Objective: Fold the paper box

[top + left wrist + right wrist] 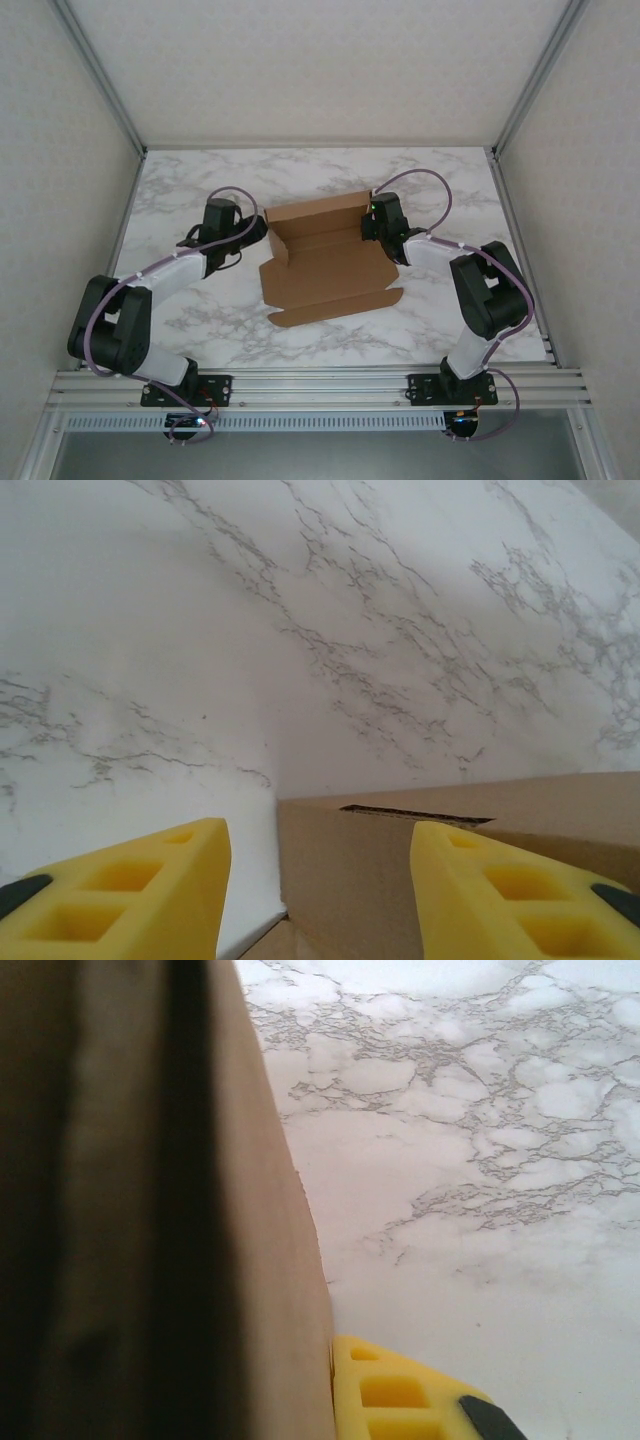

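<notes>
Both side walls of the shallow brown cardboard paper box, mid-table, stand up, seemingly because the right gripper pinches the far right wall tightly, while the left gripper keeps its yellow fingers half wide around the left wall.

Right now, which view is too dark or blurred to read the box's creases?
Right wrist: the paper box sits very close, dark and blurred, creases unreadable. Left wrist: evenly lit, box edge crisp. Top external: even light, soft shadows, no glare on the table.
</notes>
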